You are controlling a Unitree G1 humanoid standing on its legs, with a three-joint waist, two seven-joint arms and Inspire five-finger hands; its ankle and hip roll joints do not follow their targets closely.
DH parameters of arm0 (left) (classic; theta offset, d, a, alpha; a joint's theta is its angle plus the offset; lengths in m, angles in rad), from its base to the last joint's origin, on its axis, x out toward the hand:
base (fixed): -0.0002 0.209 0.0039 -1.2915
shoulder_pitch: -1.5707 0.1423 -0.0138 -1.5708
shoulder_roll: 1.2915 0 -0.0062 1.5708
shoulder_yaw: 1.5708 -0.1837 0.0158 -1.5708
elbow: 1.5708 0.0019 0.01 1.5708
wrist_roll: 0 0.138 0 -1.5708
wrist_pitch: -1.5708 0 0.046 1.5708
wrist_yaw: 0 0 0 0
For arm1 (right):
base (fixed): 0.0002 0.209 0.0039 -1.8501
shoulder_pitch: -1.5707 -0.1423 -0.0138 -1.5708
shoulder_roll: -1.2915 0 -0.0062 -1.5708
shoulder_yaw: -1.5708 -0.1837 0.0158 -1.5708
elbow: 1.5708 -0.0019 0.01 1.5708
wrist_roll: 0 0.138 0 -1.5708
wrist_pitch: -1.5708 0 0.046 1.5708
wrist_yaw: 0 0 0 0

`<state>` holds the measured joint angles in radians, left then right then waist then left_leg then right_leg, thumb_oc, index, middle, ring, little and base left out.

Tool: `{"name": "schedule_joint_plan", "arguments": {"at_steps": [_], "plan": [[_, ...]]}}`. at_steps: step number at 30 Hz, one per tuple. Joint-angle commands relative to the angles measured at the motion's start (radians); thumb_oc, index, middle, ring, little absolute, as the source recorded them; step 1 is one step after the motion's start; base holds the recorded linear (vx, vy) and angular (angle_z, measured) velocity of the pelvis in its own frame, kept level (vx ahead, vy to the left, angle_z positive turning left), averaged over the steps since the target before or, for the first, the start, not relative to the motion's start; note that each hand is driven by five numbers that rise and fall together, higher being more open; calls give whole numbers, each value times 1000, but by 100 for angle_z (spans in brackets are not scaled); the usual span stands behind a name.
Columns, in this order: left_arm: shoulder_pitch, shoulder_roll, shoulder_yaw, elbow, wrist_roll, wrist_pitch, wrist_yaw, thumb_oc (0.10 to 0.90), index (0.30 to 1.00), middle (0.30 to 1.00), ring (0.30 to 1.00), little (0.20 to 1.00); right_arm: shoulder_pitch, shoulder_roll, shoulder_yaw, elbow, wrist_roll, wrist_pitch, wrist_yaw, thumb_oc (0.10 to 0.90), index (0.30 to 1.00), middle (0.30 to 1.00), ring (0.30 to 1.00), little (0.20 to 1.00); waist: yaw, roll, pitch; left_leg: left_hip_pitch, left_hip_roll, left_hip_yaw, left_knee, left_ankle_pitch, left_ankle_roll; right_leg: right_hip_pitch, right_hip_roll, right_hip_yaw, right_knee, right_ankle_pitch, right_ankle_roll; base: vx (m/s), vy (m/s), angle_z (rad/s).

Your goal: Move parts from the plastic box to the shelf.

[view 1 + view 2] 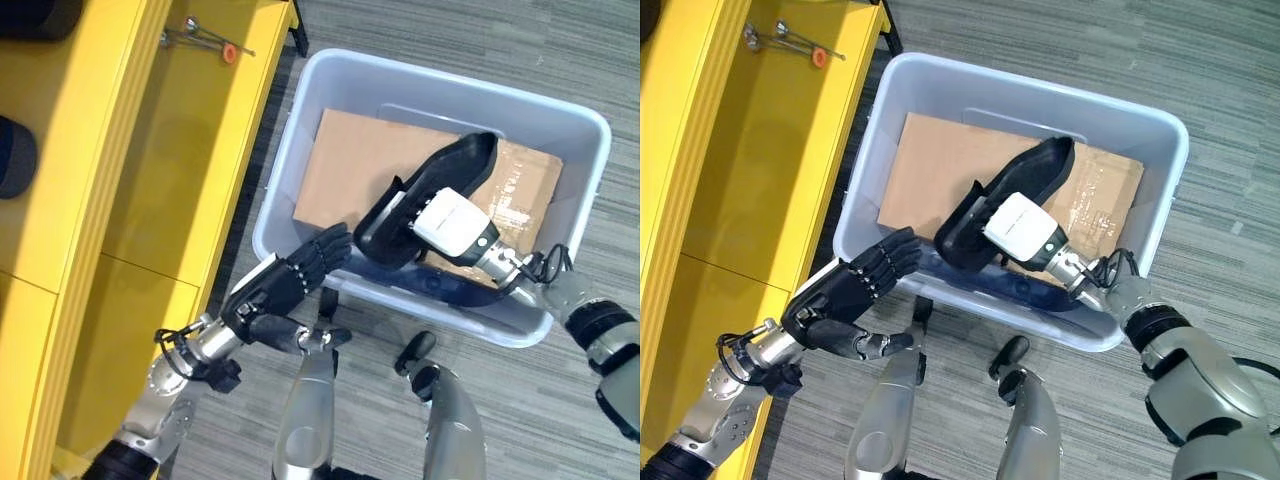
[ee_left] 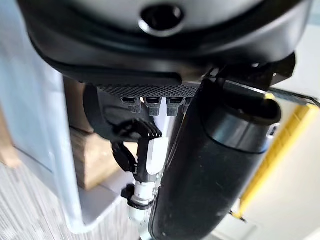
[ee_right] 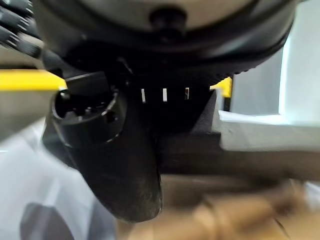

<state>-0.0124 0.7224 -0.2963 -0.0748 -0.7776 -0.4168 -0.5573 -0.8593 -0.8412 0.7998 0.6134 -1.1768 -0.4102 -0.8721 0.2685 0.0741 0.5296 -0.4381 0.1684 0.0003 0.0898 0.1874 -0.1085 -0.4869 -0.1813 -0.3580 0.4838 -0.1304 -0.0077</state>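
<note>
Curved black part in right hand over translucent plastic box.

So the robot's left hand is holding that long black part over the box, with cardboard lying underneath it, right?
Not quite: the right hand grips the long black part, as the left eye view shows. The left hand hovers near the plastic box rim. The cardboard does lie underneath.

We see open room in the upper left of the plastic box, above the cardboard. The black part and right hand crowd its middle. The left hand hovers near the near wall. The yellow shelf lies bare below the metal pins.
</note>
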Motion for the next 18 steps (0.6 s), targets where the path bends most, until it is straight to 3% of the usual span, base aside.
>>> {"name": "schedule_joint_plan", "arguments": {"at_steps": [1,3,7,14,18], "plan": [[6,-31,17,-135,-19,-99,-32,900,1000,1000,1000,1000,-39,-9,-109,-153,110,-12,-5,400,300,300,300,300,-20,-23,-10,100,-18,48,5,-115,42,163,94,26,-189,24,41,-7,115,-25],[25,-41,21,-146,-70,-92,-70,900,1000,1000,1000,1000,-5,-17,-163,-251,159,5,30,400,300,300,300,300,-30,-22,-10,174,-19,56,-8,-120,42,240,92,39,-220,24,43,70,108,-17],[26,-54,10,-154,-66,-93,-42,900,1000,1000,1000,1000,57,-9,-250,-362,190,-3,56,400,300,300,300,300,-49,-19,-16,265,-18,69,-28,-126,40,337,81,51,-258,27,47,56,93,-12],[64,-75,4,-156,-75,-89,-43,900,1000,1000,1000,1000,166,26,-345,-445,218,-28,68,400,300,300,300,300,-72,-23,-106,339,-19,85,-54,-129,40,433,69,59,-332,45,55,91,99,-7],[82,-81,-13,-147,-57,-84,-10,900,1000,1000,1000,1000,229,66,-356,-451,259,-33,149,400,300,300,300,300,-87,-29,-192,398,-21,99,-75,-133,39,501,55,62,-378,59,62,144,100,-9]]}}
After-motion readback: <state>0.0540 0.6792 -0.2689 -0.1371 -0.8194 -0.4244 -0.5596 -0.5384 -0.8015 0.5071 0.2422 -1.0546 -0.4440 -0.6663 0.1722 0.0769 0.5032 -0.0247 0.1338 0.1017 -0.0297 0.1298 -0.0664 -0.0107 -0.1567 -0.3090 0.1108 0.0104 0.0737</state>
